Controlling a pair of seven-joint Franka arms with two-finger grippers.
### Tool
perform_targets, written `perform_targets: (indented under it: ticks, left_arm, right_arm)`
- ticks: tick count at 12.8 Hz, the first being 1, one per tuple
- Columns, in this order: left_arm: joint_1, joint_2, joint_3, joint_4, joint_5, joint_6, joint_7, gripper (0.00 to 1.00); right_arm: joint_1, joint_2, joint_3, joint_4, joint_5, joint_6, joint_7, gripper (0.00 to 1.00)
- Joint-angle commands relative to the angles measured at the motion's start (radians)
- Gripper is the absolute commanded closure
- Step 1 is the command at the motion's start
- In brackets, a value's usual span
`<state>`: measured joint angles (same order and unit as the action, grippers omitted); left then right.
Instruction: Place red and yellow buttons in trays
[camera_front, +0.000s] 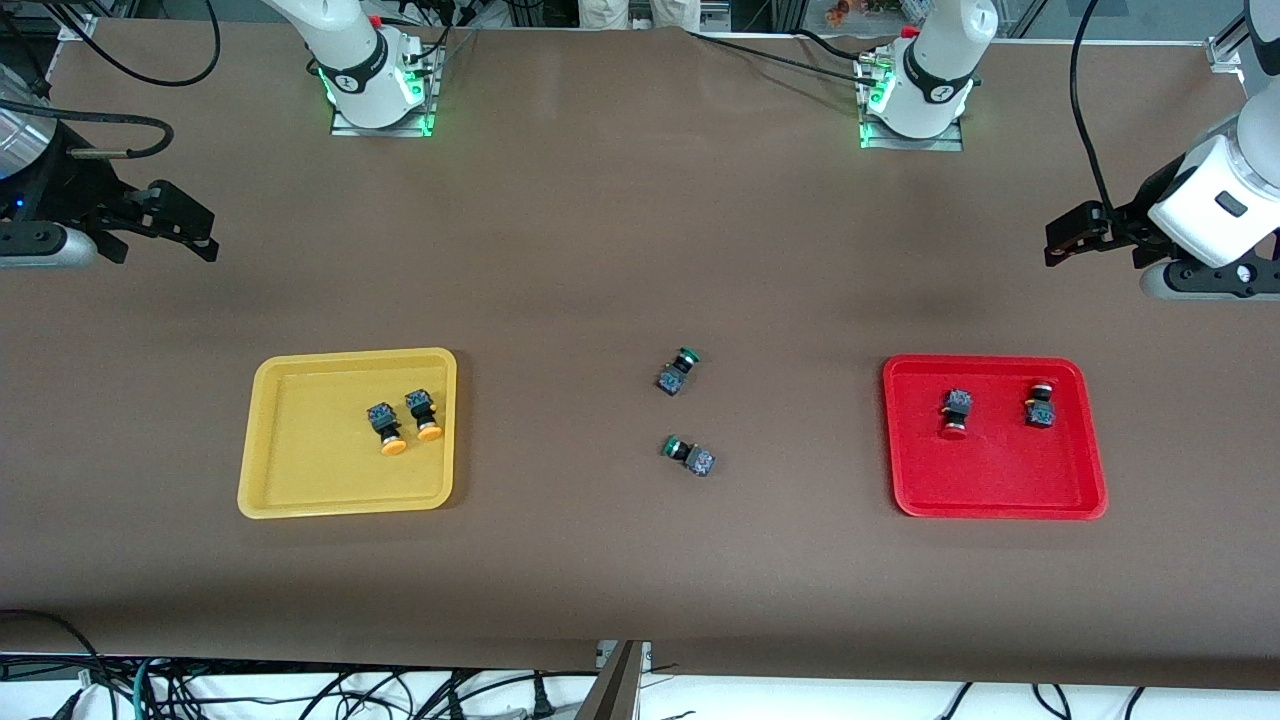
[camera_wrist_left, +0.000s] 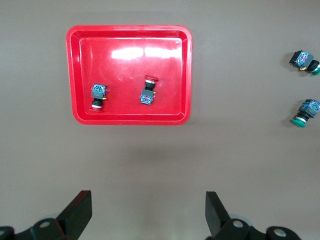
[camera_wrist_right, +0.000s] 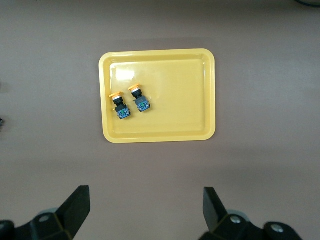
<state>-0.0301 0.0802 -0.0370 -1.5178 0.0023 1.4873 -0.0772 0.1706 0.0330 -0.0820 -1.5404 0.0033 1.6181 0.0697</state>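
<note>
Two yellow-capped buttons (camera_front: 385, 425) (camera_front: 423, 411) lie side by side in the yellow tray (camera_front: 300, 440), also in the right wrist view (camera_wrist_right: 120, 104) (camera_wrist_right: 138, 98), tray (camera_wrist_right: 185, 90). Two red-capped buttons (camera_front: 956, 410) (camera_front: 1039, 405) lie apart in the red tray (camera_front: 1000, 480), also in the left wrist view (camera_wrist_left: 98, 96) (camera_wrist_left: 148, 91), tray (camera_wrist_left: 130, 55). My left gripper (camera_front: 1065, 240) (camera_wrist_left: 148, 210) is open and empty, up at the left arm's end of the table. My right gripper (camera_front: 190, 225) (camera_wrist_right: 146, 207) is open and empty, up at the right arm's end.
Two green-capped switches (camera_front: 677, 371) (camera_front: 690, 455) lie on the brown table between the trays; they also show in the left wrist view (camera_wrist_left: 305, 60) (camera_wrist_left: 305, 112). Both arm bases stand along the table's farthest edge. Cables hang below the near edge.
</note>
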Motion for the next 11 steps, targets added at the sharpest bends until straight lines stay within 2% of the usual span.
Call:
perform_targets:
  ticks: [1, 8, 11]
  left_arm:
    - [0.006, -0.005, 0.012, -0.019, -0.004, 0.001, -0.006, 0.00]
    - [0.001, 0.053, 0.012, 0.065, -0.002, -0.033, -0.007, 0.00]
    - [0.001, 0.058, 0.011, 0.070, -0.002, -0.033, -0.009, 0.00]
  right_arm:
    - [-0.008, 0.019, 0.008, 0.025, -0.017, -0.006, 0.002, 0.00]
    - [0.001, 0.041, 0.008, 0.017, -0.019, 0.003, 0.027, 0.00]
    - [0.026, 0.062, 0.013, 0.019, -0.002, 0.022, 0.018, 0.00]
